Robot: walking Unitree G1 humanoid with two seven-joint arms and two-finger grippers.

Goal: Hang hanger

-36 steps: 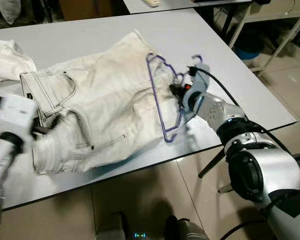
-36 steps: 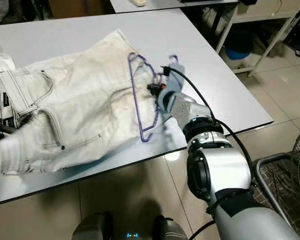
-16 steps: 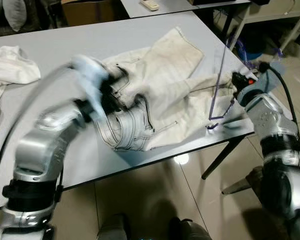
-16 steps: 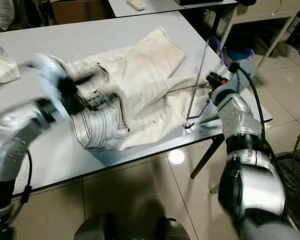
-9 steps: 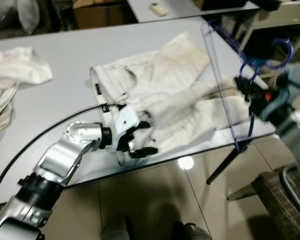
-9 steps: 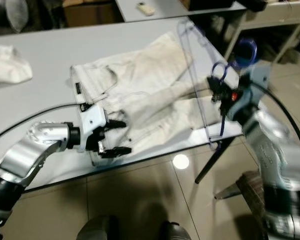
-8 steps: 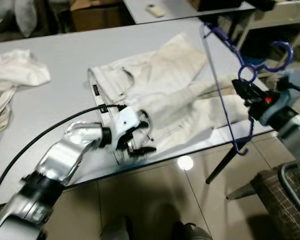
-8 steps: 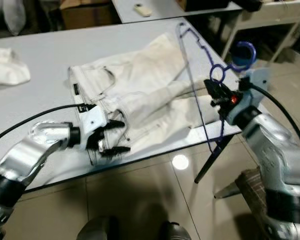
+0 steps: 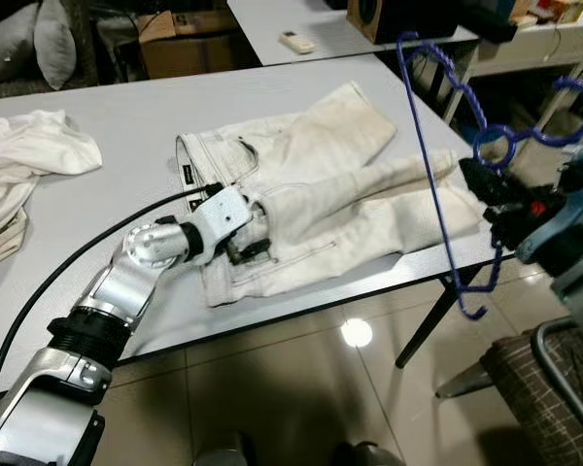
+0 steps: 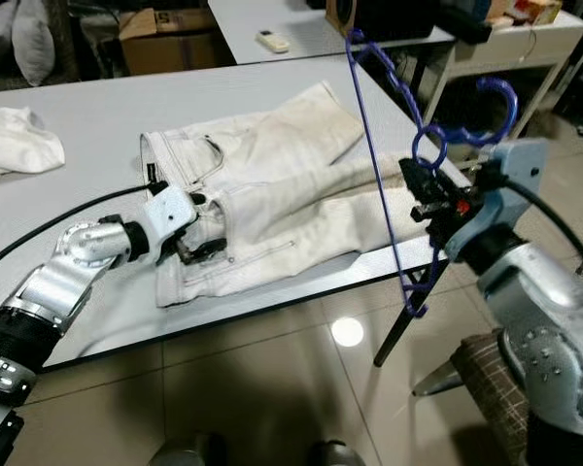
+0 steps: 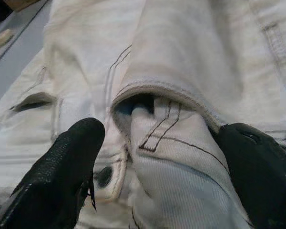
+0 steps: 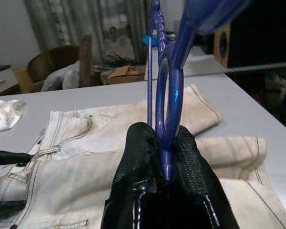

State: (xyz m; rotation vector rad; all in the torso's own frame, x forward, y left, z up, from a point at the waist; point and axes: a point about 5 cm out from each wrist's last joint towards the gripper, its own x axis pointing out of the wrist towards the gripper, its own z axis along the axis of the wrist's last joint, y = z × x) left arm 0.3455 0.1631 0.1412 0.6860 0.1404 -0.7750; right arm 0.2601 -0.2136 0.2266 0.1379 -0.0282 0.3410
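Note:
A purple-blue wire hanger point(image 12: 173, 90) is held upright in the air off the table's right edge, its lower end hanging below the tabletop. My right gripper point(image 9: 486, 194) is shut on it just under the hook. Cream-white jeans point(image 9: 330, 184) lie spread across the grey table point(image 9: 126, 126). At the waistband end of the jeans, my left gripper point(image 9: 248, 238) is open. Its black fingers point(image 11: 71, 167) stand wide apart on either side of a bunched fold of denim point(image 11: 167, 143).
A heap of white cloth point(image 9: 29, 155) lies at the table's left end. Behind stand a second table with a remote point(image 9: 296, 41), a cardboard box point(image 9: 180, 39) and a dark speaker point(image 9: 389, 15). A wire-framed chair or basket point(image 9: 554, 379) stands on the tiled floor at the lower right.
My right gripper has carried the hanger a little higher and further right. My left gripper has moved sideways, still at the jeans' waistband. The view has shifted slightly.

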